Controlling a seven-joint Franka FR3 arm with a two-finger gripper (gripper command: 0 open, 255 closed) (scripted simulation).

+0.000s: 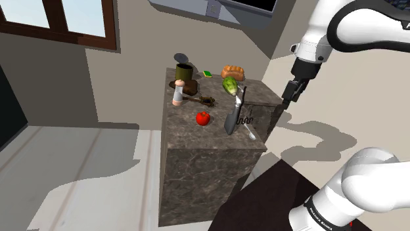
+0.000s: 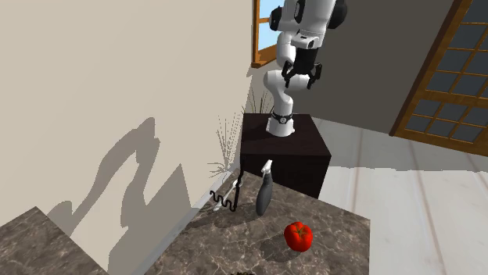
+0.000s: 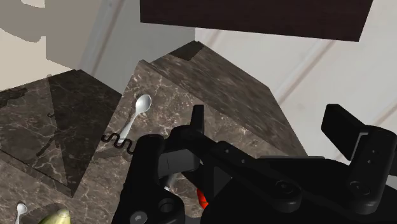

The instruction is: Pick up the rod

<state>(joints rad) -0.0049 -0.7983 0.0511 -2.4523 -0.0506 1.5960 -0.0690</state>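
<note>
One red tomato (image 1: 203, 118) on one dark stone counter (image 1: 197, 170). Just beside the tomato, one grey spray bottle (image 1: 230, 123). A bit farther from the tomato, one black wavy rod (image 1: 245, 120) and one white spoon (image 1: 251, 134). Near the tomato, one shaker (image 1: 177, 95). Well apart from the tomato, one open can (image 1: 184, 71), one bread roll (image 1: 232, 71), one green leafy thing (image 1: 230, 85).

Dark veined stone counter (image 1: 197, 151) carries tomato (image 2: 298, 234), spoon (image 3: 134, 117), wavy rod (image 3: 119, 140), grey bottle (image 2: 263, 195).

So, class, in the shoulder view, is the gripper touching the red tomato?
No, the gripper hangs beside the counter, well apart from the tomato lying on top of it.
</note>
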